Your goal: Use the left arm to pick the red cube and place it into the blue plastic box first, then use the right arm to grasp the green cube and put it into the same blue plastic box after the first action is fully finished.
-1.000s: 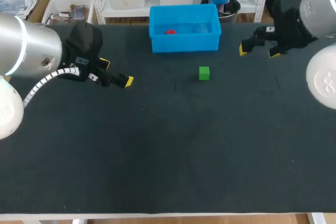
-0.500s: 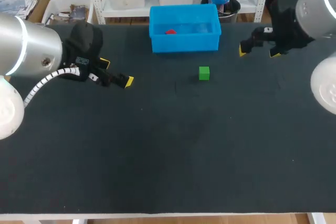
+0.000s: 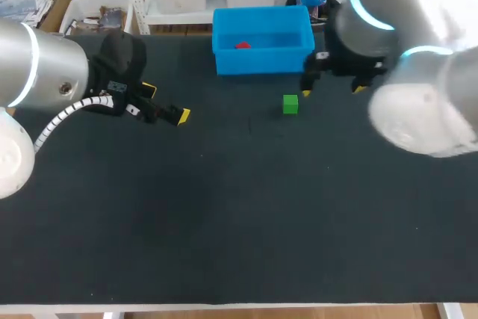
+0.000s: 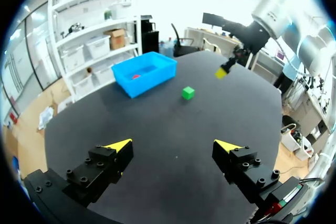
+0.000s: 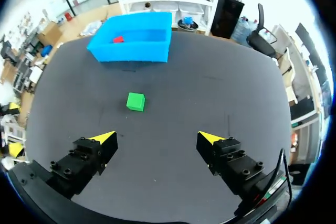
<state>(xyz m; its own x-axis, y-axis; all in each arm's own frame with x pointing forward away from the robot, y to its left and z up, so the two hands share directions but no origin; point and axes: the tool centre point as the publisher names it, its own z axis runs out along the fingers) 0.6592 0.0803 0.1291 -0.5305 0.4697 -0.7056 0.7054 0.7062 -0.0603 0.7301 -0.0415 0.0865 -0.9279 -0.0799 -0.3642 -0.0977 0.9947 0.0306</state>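
The red cube (image 3: 243, 45) lies inside the blue plastic box (image 3: 262, 61) at the table's far edge; both wrist views show it there too, red cube (image 4: 136, 76) in the box (image 4: 149, 77), red cube (image 5: 118, 39) in the box (image 5: 135, 51). The green cube (image 3: 290, 104) sits on the black table just in front of the box. My right gripper (image 3: 332, 89) hangs open just right of the green cube; in its wrist view the cube (image 5: 136, 101) lies ahead of the gripper (image 5: 156, 139). My left gripper (image 3: 164, 102) is open and empty at the left, far from the green cube (image 4: 188, 93).
The black table surface (image 3: 239, 214) stretches bare across the middle and front. The blue box's front wall stands a short way behind the green cube. My other arm's yellow fingertip (image 4: 223, 72) shows beyond the cube in the left wrist view.
My right arm has swung left from beside the box's right end to just right of the green cube. The left arm has not moved, and both cubes stay put.
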